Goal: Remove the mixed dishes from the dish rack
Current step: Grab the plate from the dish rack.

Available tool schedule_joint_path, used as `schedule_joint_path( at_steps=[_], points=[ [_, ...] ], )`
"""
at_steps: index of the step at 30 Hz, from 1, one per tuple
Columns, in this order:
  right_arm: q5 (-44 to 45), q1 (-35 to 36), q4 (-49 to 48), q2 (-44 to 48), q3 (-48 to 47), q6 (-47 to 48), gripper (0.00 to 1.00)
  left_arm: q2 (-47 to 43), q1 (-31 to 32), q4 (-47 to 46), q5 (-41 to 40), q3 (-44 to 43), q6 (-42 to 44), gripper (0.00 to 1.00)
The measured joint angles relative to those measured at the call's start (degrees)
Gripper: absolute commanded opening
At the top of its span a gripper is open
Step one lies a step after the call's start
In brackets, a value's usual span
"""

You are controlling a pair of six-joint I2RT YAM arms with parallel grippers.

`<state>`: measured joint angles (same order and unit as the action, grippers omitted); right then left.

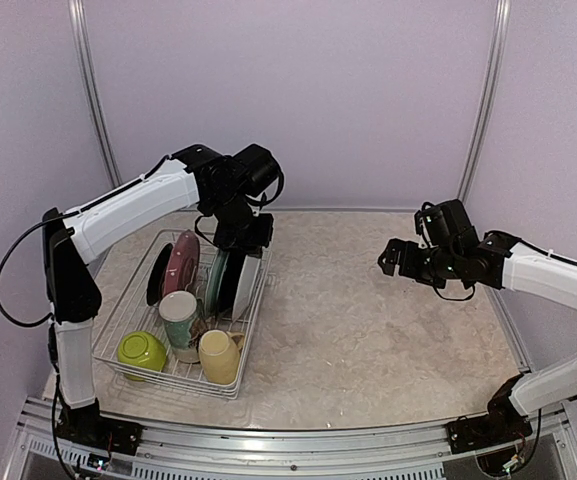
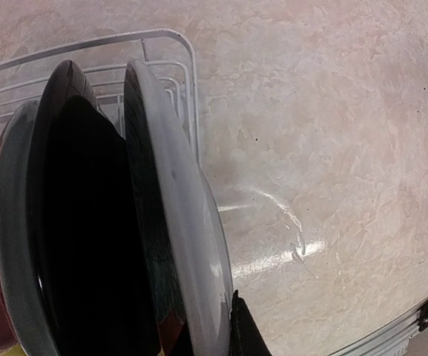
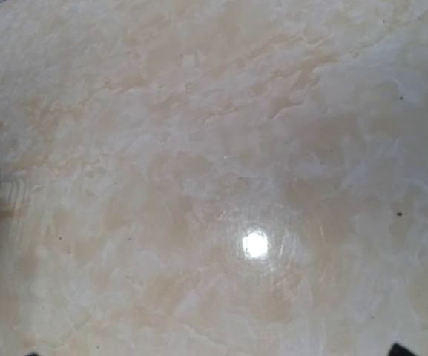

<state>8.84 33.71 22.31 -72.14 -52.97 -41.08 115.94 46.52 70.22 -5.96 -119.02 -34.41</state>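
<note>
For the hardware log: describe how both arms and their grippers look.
Both arms have white tubular links with black joint housings: left arm, right arm. The left gripper and right gripper are black. A thin black cable loops beside the left arm; another hangs under the right wrist.

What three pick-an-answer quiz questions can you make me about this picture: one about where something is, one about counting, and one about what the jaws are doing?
1. Where is the lime-green bowl?
A) in the dish rack's near-left corner
B) on the bare table
C) on top of a plate

2. How many mugs are in the rack?
A) one
B) two
C) four

3. The right gripper's jaws are:
A) shut on a plate
B) shut on a mug
C) open and empty

Answers:
1 A, because it sits inside the wire at the front.
2 B, a pale yellow mug and a white floral mug.
3 C, because they gape with nothing between them.
</note>
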Motion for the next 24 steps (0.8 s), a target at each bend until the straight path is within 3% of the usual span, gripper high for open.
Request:
schedule_joint_path(
  at_steps=[24],
  points=[
    [-1.42, 0.0, -0.83, -1.27, 0.35, -0.44, 0.99, -3.8, -0.33, 5.55, 5.75, -10.47, -0.11, 0.0]
  ],
)
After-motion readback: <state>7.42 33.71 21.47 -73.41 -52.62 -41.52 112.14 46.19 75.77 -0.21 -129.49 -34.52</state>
